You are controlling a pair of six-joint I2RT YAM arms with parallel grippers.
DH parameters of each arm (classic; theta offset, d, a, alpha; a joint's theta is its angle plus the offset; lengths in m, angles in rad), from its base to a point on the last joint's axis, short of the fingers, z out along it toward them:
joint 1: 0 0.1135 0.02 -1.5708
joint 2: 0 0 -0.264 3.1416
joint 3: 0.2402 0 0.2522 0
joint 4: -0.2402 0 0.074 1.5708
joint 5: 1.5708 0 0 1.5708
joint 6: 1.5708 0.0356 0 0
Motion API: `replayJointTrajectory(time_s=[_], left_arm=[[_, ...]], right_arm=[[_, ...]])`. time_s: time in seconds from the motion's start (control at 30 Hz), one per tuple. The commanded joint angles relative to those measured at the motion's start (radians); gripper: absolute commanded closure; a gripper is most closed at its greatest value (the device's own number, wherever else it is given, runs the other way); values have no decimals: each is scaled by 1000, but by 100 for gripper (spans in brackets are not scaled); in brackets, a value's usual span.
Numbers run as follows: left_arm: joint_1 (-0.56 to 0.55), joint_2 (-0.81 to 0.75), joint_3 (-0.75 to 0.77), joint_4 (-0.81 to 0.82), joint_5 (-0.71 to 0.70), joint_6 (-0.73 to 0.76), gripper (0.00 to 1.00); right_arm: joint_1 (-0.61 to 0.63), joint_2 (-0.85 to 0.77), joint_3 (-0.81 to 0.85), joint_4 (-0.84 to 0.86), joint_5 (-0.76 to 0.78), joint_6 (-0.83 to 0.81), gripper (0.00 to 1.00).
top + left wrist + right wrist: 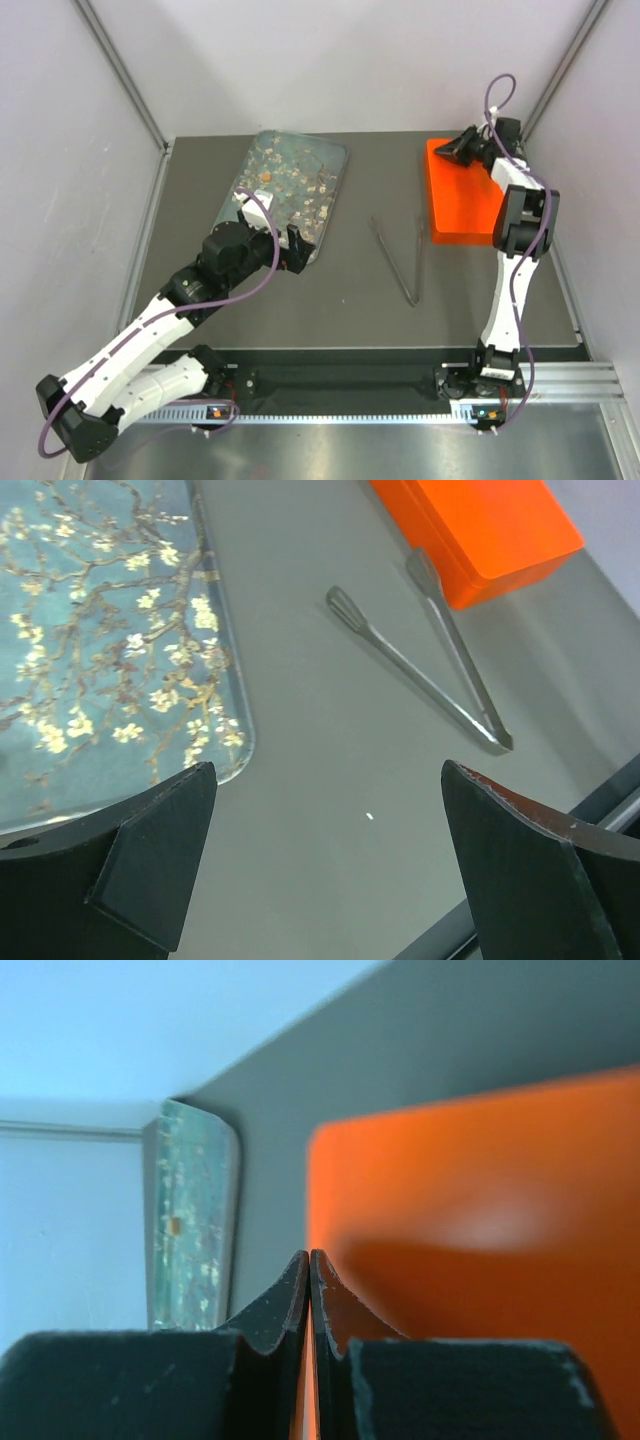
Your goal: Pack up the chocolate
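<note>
A glass tray (330, 160) with a teal blossom pattern lies at the back left. One small tan lump of chocolate (174, 1226) shows on it in the right wrist view and, faintly, in the top view (266, 177); other lumps are hard to tell from the pattern. My left gripper (296, 251) is open and empty, high over bare table beside the tray's near right corner (232, 750); its own view shows it too (330, 865). My right gripper (441, 150) is shut and empty over the far left edge of the closed orange box (462, 200), as its own view shows (309, 1260).
Thin metal tongs (402, 262) lie on the table between tray and box, also in the left wrist view (440, 685). The orange box (480, 530) stands at the back right. A small white thing (248, 197) sits on my left gripper. Walls close in at both sides.
</note>
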Motion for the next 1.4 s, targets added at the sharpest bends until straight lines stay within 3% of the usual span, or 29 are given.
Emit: replayJointTrajectory(time_s=[0.0, 0.3, 0.47, 0.63, 1.03, 1.37], left_arm=[[-1, -34, 58, -62, -45, 62, 1], [-1, -74, 15, -64, -88, 103, 1], [-1, -96, 3, -55, -91, 119, 1], [1, -114, -8, -53, -102, 122, 1], [1, -93, -5, -38, -117, 138, 1], [-1, -74, 8, -36, -107, 140, 1]], right_arm=[[13, 28, 30, -101, 85, -36, 100], [13, -3, 25, -112, 116, -47, 100], [0, -125, 19, -50, 113, -81, 100], [-56, -243, -118, 195, 113, 51, 100], [-130, -8, -156, 292, 64, 152, 100], [-156, -6, -189, 304, 56, 168, 100]])
